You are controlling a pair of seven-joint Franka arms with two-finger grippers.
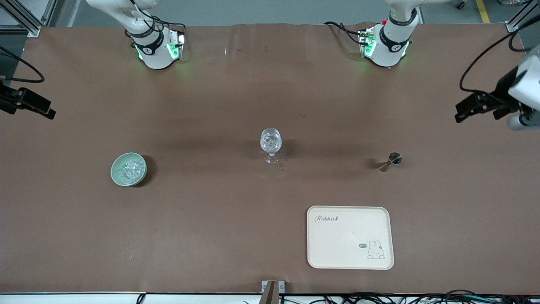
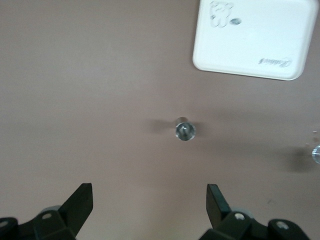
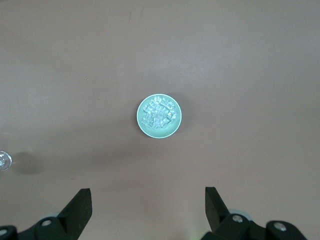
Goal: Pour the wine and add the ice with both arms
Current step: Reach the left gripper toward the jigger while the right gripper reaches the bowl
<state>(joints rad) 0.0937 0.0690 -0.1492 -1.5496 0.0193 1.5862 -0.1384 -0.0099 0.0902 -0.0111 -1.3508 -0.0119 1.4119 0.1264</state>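
Start of task, nothing grasped: left gripper [image 2: 149, 197] and right gripper [image 3: 147, 200] spread wide, high over table ends w/ ice [image 1: 129, 169] in bowl [image 1: 116, 176] toward right arm's end from glass [image 1: 270, 143]; next, left descends toward jigger.

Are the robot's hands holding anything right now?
No. The left tool hangs open over the metal jigger, the right tool open over the bowl of ice.

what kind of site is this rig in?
Probably a robotics lab or workshop bay, not a bar: aluminium frame posts at the corners of the brown-covered table, a grey floor with a yellow line, and loose cables along the table edge.
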